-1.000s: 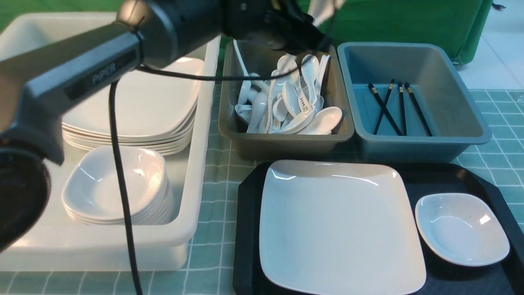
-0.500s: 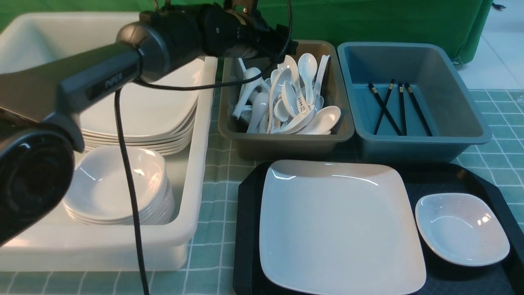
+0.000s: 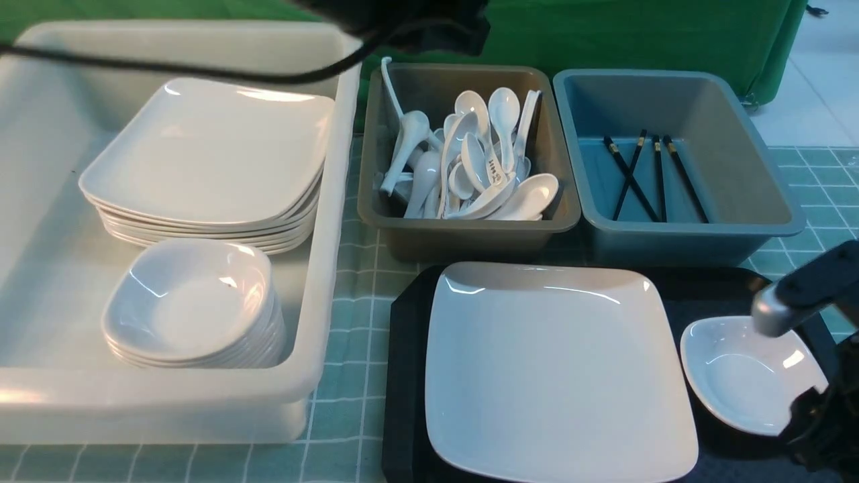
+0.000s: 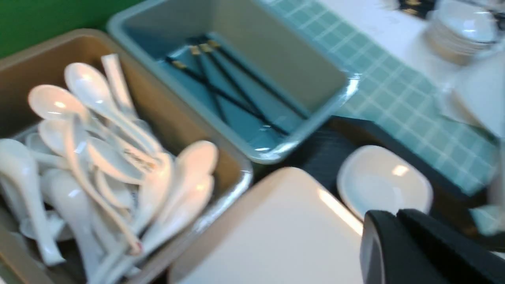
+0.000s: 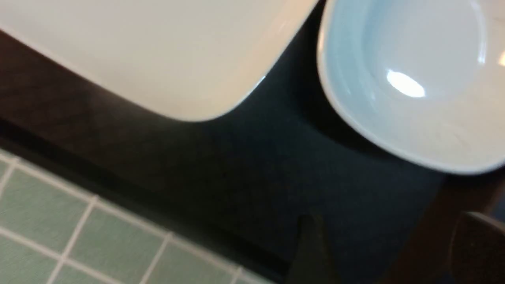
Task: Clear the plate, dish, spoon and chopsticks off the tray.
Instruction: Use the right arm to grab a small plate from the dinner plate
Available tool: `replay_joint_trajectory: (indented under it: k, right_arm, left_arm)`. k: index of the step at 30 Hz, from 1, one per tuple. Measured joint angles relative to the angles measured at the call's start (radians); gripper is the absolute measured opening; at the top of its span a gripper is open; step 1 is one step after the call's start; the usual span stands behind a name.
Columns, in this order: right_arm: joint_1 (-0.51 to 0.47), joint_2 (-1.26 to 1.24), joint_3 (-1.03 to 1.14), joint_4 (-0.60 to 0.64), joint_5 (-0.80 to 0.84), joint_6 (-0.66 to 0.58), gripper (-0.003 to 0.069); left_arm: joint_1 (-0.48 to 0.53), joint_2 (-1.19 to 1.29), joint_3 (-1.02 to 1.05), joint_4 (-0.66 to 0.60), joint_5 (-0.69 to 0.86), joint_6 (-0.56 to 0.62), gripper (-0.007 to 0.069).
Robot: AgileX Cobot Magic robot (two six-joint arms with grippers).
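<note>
On the black tray, the plate and dish still wait. No spoon or chopsticks lie there: spoons fill the brown bin, and chopsticks rest in the blue bin. The right gripper hovers beside the dish, jaws wide apart and empty. The left gripper is raised over the spoon bin, nearly shut and empty.

You are at what looks like a canteen-style station for sorting used tableware, set up in a test room more than in a real kitchen. A white tub keeps a stack of square plates and a stack of small dishes, while one grey bin holds many soup spoons and another bin holds black chopsticks. The table wears a green checked cloth, a plain green curtain hangs behind it, and pale floor tiles show beside the curtain.
</note>
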Motion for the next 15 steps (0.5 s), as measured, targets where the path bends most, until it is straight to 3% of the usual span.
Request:
replay_joint_trajectory:
  k: [6,15]
  right_arm:
    - [0.000,0.160,0.004,0.003,-0.150,-0.055,0.0506]
    - [0.003,0.301,0.004,0.004,-0.292,-0.145,0.0506]
  left_arm:
    - [0.000,-0.407,0.450,-0.062,-0.156,0.069,0.0006]
    - [0.000,-0.705,0.704,-0.063,-0.245,0.072,0.0008]
